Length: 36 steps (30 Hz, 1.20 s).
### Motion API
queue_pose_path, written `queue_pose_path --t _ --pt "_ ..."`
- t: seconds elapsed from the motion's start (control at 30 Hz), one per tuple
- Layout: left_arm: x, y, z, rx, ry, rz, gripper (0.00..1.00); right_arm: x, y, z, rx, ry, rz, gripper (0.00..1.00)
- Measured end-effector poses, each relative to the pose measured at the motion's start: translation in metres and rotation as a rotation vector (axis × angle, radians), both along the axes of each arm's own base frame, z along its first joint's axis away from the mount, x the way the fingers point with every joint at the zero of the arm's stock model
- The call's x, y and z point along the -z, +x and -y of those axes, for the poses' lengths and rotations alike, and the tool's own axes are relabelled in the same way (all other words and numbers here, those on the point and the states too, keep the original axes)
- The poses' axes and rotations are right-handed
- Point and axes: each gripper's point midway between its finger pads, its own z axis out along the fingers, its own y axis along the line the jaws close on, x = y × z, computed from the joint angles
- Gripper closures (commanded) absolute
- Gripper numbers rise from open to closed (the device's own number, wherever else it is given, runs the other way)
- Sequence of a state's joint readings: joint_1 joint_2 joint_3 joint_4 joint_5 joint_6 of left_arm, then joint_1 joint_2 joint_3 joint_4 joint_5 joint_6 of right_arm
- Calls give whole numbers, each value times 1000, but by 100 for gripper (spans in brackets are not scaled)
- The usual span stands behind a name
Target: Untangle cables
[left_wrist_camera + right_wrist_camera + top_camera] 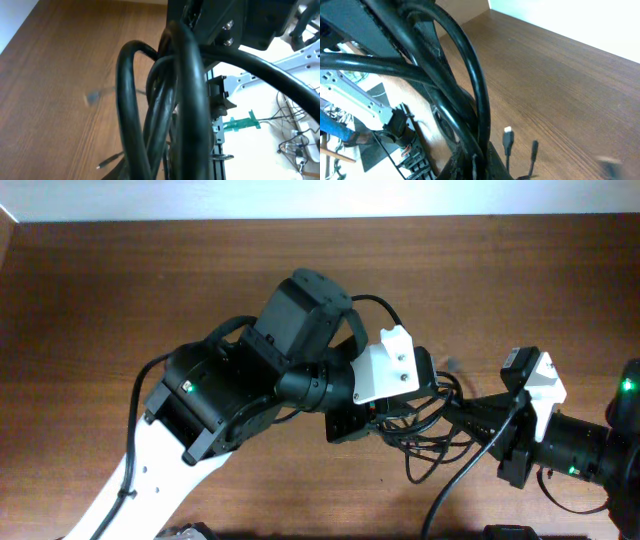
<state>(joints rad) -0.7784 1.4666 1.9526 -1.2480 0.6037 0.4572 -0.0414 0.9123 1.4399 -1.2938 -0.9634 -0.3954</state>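
Where the cables [418, 442] are bunched over the counter [120, 290], the left gripper [395, 418] and right gripper [462, 412] are seen close together. The right one's spread is small; the left one's cannot be told.

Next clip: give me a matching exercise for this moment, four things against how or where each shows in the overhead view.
Things:
1. cables
2. left arm
3. right arm
4. table

Descriptions:
a. reaches in from the lower left
b. brown wood grain
c. black tangle between the two arms
d. comes in from the right edge

Pairs: 1-c, 2-a, 3-d, 4-b
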Motion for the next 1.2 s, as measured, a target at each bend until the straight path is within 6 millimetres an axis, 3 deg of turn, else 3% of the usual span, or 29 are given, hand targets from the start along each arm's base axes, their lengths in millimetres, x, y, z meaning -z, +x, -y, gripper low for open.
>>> queue_pose_path --t 0.03,0.07,0.1,0.33,0.57,0.7,1.07,1.2 --pt "0 -1 0 2 -1 -3 72 0 0 0 0 -1 0 96" --pt "0 -1 0 1 -2 -6 32 0 0 0 1 -1 0 96" --pt "-1 -2 0 5 -4 -8 1 0 0 0 1 -1 0 96" --pt "2 -2 -3 -2 8 -30 1 4 5 5 38 -23 -10 96" --pt "4 37 -31 -281 25 -134 1 7 18 15 138 -48 -37 96" --pt "-5 48 -52 -412 -4 -177 1 7 26 21 212 -34 -69 96" --pt "-1 40 -62 -460 18 -243 1 2 35 26 285 2 -93 96" --pt "7 27 -65 -399 59 -246 1 2 40 31 323 -2 -96 96"
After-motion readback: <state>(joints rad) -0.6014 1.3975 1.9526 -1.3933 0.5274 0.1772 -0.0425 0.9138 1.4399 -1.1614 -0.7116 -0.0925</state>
